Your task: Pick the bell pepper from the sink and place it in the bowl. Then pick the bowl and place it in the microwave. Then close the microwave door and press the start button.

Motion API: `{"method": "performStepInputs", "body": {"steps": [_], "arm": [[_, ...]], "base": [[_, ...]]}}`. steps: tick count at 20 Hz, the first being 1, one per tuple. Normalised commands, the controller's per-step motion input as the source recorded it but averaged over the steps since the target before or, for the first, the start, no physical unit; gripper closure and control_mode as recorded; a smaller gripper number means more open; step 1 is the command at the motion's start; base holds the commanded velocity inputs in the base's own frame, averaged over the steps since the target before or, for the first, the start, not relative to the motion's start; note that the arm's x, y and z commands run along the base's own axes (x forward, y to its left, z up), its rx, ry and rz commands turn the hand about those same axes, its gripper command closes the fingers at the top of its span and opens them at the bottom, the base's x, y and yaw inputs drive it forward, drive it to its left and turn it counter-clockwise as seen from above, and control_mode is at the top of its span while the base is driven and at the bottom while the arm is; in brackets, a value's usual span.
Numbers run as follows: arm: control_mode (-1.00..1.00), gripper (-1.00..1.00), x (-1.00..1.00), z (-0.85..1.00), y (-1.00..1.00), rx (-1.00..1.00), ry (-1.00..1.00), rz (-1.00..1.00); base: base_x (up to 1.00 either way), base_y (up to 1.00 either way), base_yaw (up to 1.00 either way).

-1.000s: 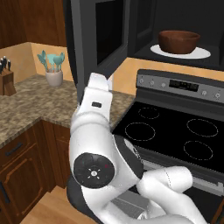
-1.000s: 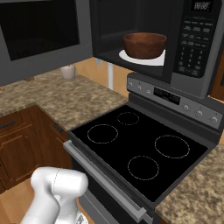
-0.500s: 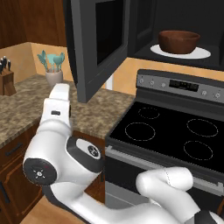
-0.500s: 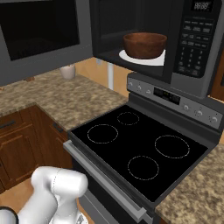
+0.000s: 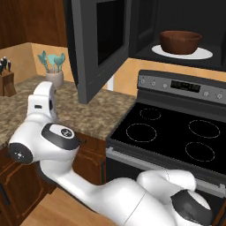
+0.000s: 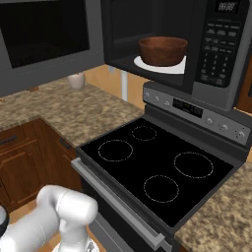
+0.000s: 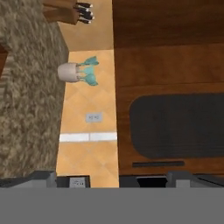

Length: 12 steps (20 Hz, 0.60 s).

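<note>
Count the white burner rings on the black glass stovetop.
4 burner rings: back left, front left, back right, front right, all on the black glass stovetop. None looks hidden.

Bowl (image 6: 163, 50) sitting on the white plate (image 6: 147, 64) inside the open microwave (image 6: 197, 44), door (image 6: 44, 42) swung wide left, black stove (image 6: 157, 172) right below, granite counter (image 6: 64, 108) alongside.

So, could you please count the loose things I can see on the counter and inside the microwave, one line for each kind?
Bowl: 1, dark brown, on the plate in the microwave
White plate: 1
Utensil holder: 1, with teal utensils
Knife block: 1
Total: 4
</note>
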Motion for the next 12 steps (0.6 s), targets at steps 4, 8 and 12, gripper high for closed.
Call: {"method": "performStepInputs", "body": {"steps": [4,8,12], "arm": [[-1.0,-1.0,0.52,0.0,0.03,0.0,-0.05,-0.12],[-1.0,-1.0,0.52,0.0,-0.09,0.0,-0.06,-0.04],[-1.0,-1.0,0.69,0.0,-0.41,0.02,-0.07,0.0]], "base": [[0.0,0.0,0.0],[0.0,0.0,0.0],[0.0,0.0,0.0]]}}
